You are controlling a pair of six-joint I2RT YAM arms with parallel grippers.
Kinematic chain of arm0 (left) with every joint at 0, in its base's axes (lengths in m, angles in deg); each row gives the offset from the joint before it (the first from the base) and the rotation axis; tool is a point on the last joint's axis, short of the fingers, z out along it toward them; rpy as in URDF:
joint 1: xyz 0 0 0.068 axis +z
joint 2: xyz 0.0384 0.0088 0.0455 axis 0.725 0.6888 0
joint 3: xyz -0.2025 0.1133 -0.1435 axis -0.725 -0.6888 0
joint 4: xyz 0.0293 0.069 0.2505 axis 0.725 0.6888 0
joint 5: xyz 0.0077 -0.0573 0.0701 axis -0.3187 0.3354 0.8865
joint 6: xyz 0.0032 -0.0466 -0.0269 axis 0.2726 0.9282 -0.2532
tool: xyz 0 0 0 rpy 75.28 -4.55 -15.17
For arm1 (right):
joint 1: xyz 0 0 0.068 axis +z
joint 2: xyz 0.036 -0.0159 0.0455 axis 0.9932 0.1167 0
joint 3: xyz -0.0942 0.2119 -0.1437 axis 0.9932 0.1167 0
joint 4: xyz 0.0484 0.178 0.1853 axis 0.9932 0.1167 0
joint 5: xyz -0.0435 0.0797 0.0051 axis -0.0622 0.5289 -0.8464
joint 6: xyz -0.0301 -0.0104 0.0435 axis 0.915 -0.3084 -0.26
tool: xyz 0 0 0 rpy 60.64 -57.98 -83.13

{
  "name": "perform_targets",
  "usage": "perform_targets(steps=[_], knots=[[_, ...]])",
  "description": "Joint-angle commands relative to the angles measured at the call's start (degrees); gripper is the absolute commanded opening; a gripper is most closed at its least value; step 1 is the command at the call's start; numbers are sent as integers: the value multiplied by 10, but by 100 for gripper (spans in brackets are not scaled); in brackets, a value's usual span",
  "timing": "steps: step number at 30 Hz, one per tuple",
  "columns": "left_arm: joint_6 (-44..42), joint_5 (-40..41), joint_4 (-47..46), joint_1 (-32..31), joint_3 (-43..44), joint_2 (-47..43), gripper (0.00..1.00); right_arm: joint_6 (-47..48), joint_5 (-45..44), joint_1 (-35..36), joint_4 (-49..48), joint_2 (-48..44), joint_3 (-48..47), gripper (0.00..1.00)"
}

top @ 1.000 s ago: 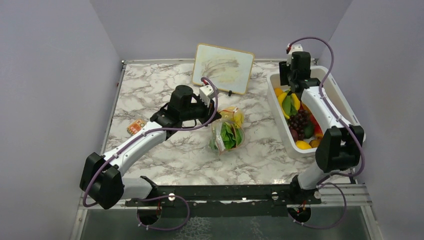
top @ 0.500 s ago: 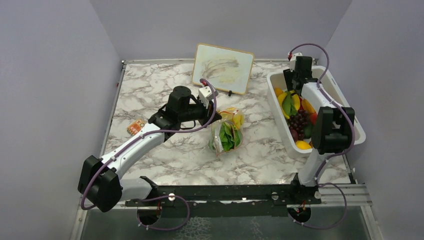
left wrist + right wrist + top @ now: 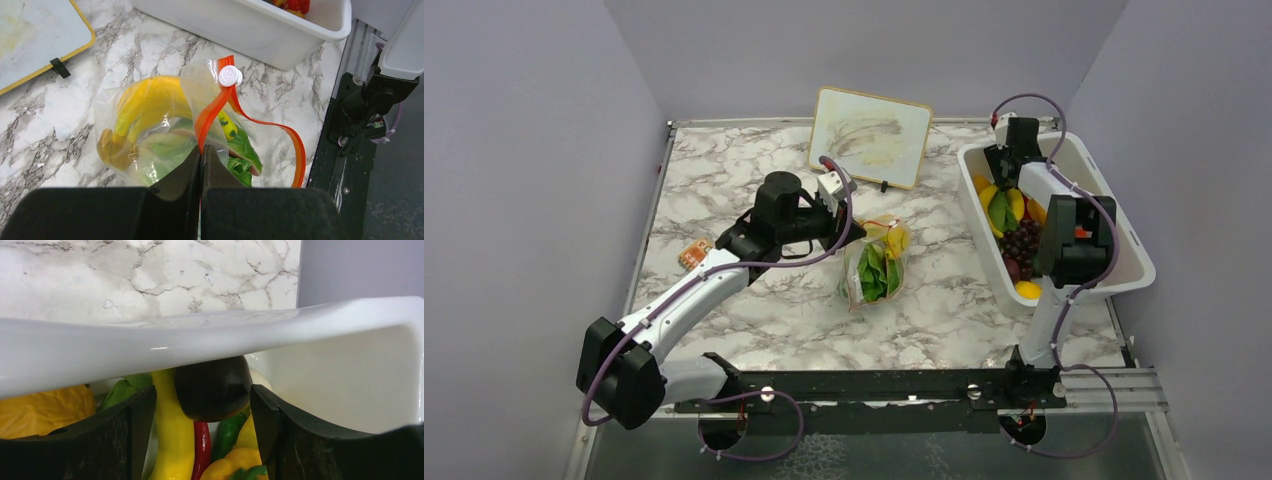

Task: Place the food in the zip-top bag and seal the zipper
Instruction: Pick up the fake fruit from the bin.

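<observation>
Between lilac walls [image 3: 544, 150], on marbled tabletop [image 3: 724, 170], left jaws pinch the zipper [image 3: 212, 112]; right jaws gape over the tub [image 3: 1114, 205].

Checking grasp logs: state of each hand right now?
Left hand: closed on the zipper of the bag.
Right hand: open, straddling a dark vegetable in the tub.

A white-and-grey marbled surface [image 3: 754, 170] fills the middle of the frame, edged at the left by a thin grey metal strip [image 3: 664, 150]. Plain pale lilac walls close it in: the left wall [image 3: 524, 150], the back wall [image 3: 864, 40] and the right wall [image 3: 1194, 120]. A black metal rail [image 3: 874, 385] crosses the lower part. The light is soft and even.
</observation>
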Motion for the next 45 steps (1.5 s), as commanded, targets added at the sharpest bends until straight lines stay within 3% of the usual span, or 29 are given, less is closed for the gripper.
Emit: perform_targets(steps=[1, 8, 23, 34, 39, 45], knots=[[7, -32, -23, 9, -4, -11, 0, 18, -19, -6, -36, 20, -8, 70], [13, -36, -31, 16, -7, -6, 0, 30, -24, -19, -47, 41, -6, 69], [28, -43, -50, 28, -15, -2, 0, 3, -7, -19, -18, 0, -17, 46], [42, -12, -60, 28, -22, -8, 0, -95, 31, -19, 53, -107, 12, 39], [52, 26, -65, 29, -27, -19, 0, -179, 65, -17, 103, -158, 2, 37], [52, 53, -64, 32, -30, -27, 0, -274, 87, 12, 96, -251, 45, 36]])
